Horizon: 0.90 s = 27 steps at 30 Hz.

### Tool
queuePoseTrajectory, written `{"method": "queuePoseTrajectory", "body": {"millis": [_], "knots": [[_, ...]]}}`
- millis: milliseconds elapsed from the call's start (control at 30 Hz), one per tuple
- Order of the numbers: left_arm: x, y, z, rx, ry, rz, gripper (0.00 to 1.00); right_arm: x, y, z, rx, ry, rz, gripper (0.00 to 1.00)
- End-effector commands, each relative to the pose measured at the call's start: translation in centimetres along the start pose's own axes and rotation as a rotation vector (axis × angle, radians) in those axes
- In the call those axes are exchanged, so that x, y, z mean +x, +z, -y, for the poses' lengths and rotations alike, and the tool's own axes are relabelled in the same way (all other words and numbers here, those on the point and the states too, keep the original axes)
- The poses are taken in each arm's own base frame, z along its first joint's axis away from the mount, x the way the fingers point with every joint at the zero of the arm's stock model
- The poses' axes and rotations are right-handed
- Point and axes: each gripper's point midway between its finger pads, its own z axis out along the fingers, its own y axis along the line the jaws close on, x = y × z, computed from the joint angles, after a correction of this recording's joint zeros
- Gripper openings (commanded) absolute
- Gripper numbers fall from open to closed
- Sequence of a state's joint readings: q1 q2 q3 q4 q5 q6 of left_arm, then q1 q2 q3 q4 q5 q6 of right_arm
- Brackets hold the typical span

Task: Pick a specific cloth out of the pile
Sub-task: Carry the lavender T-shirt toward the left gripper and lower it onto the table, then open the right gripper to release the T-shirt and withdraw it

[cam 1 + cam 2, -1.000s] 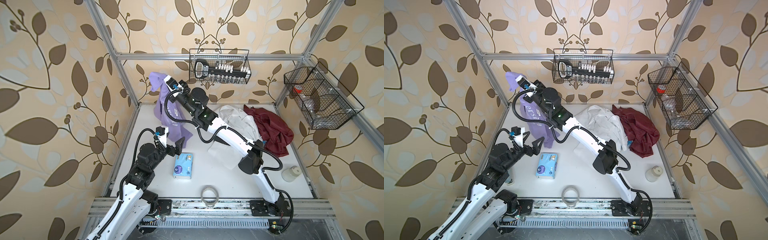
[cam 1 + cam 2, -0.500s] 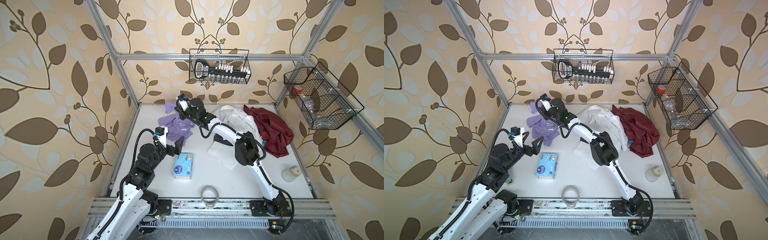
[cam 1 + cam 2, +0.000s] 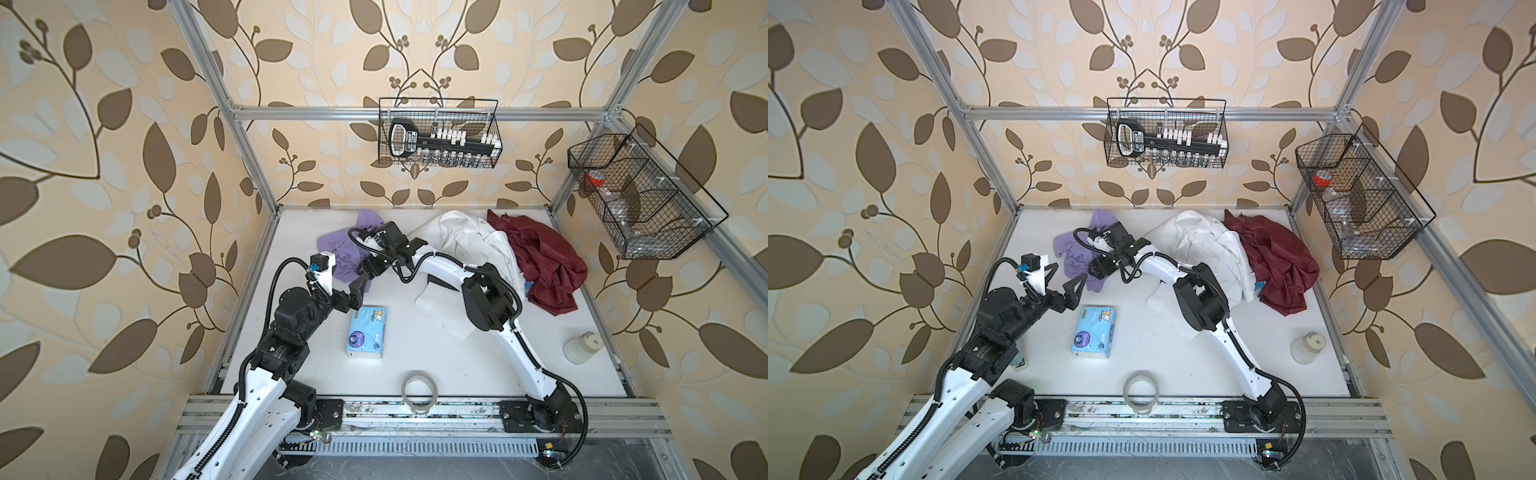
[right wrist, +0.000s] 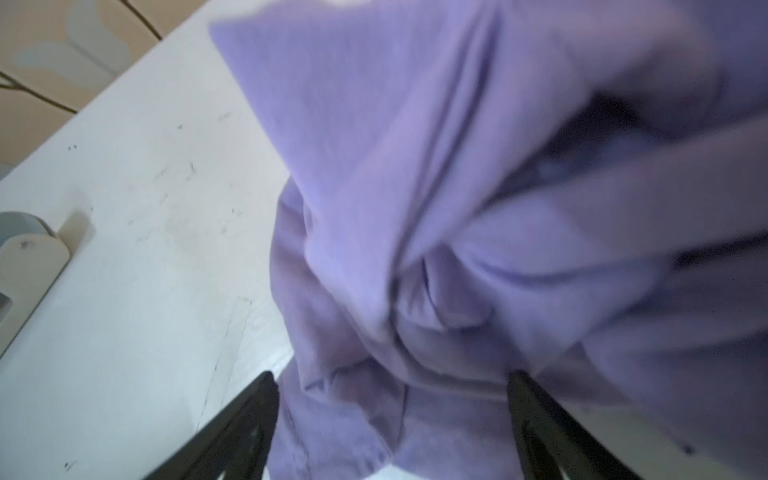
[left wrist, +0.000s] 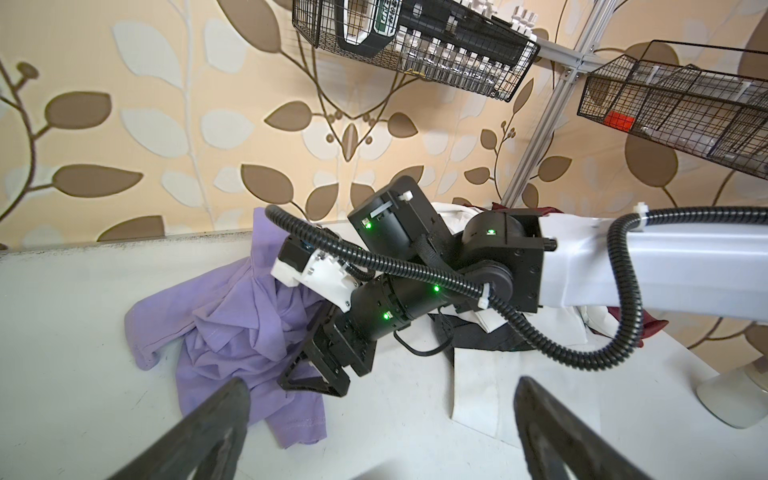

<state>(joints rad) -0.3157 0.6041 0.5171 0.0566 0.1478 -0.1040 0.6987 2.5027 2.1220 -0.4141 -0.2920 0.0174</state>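
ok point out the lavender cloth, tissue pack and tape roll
lavender cloth (image 3: 334, 245): a top view, left fold
tissue pack (image 3: 365, 332): a top view, top face
tape roll (image 3: 419, 406): a top view, near rim

Nothing here can be read for certain. The black tool (image 3: 405, 139) in the wire basket (image 3: 493, 124) on the back wall carries a label (image 5: 384, 16) along its handle. In the left wrist view the label shows slanted pale letters on a green band, cut up by the mesh and illegible. In both top views it is too small to make out. The blue packet (image 3: 365, 332) on the bench (image 3: 457, 365) has printed pictures and fine print, all unreadable. The lavender cloth (image 4: 457, 187) is crumpled and blurred, so any print on it cannot be made out.
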Motion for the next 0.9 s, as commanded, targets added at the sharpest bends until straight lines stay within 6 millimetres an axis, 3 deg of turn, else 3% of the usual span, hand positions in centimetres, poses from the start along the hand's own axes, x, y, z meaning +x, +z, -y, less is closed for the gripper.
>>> {"method": "queuePoseTrajectory", "body": {"millis": [0, 100, 167, 267, 367, 500, 700, 867], "knots": [[-1.1, -0.3, 0.5, 0.016, 0.019, 0.049, 0.99, -2.1, -4.8, -1.3, -0.001, -0.023, 0.027, 0.89], [-1.2, -0.3, 0.6, 0.017, 0.018, 0.052, 0.99, -3.8, -6.8, -1.8, 0.005, -0.03, 0.096, 0.9], [-1.1, -0.4, 0.5, 0.016, 0.019, 0.052, 0.99, -5.0, -8.3, 0.0, 0.043, -0.007, 0.148, 0.9], [-1.2, -0.4, 0.6, 0.016, 0.018, 0.054, 0.99, -6.3, -8.8, 2.3, 0.111, 0.052, 0.205, 0.92], [-1.1, -0.4, 0.6, 0.016, 0.019, 0.053, 0.99, -6.9, -7.9, 5.2, 0.142, 0.157, 0.234, 0.92], [-1.0, -0.3, 0.5, 0.015, 0.019, 0.05, 0.99, -7.3, -4.7, 7.9, 0.107, 0.265, 0.263, 0.92], [-0.8, 0.0, 0.5, 0.014, 0.021, 0.038, 0.99, -7.9, -0.5, 7.0, -0.046, 0.361, 0.316, 0.86], [-0.6, 0.1, 0.3, 0.007, 0.028, 0.032, 0.99, -8.4, 0.9, 3.7, -0.141, 0.374, 0.365, 0.8]]}}
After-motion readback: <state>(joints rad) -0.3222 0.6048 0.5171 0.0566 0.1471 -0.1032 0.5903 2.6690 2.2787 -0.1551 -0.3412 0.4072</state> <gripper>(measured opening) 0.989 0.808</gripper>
